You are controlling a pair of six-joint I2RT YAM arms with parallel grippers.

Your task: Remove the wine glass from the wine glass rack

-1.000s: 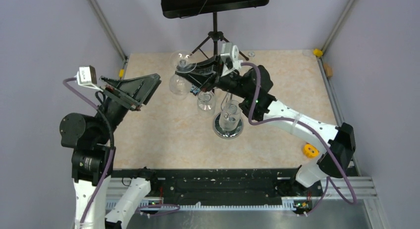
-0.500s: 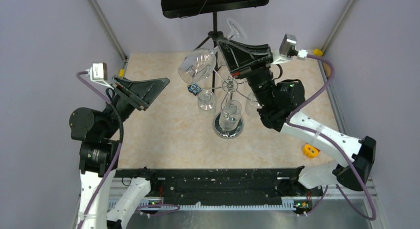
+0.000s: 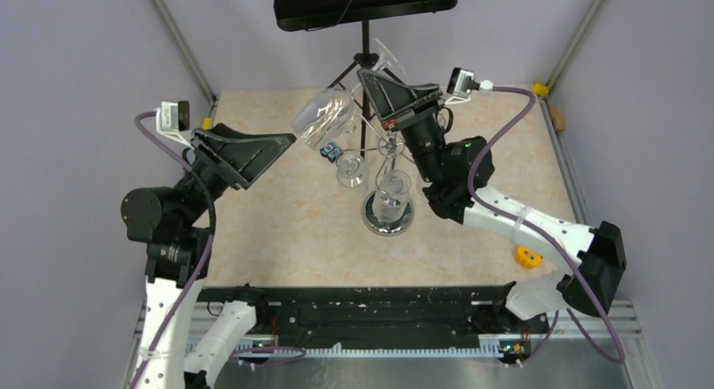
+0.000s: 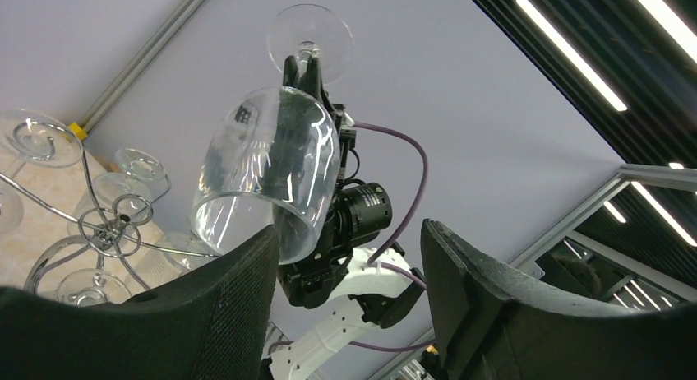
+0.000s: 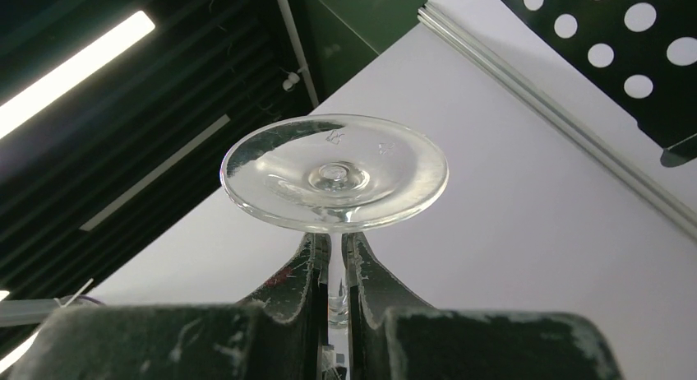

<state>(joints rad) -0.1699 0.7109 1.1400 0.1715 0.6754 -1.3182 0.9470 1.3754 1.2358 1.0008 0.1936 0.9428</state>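
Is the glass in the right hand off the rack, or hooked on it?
Off. The wine glass is held apart from the wine glass rack, tipped foot-up, its stem pinched in the right hand.

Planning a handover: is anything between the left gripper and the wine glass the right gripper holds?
Nothing visible. The right gripper pinches the stem of the wine glass, tilted with its bowl mouth toward the open left gripper; only air lies between them. The wine glass rack stands lower and off to the side.
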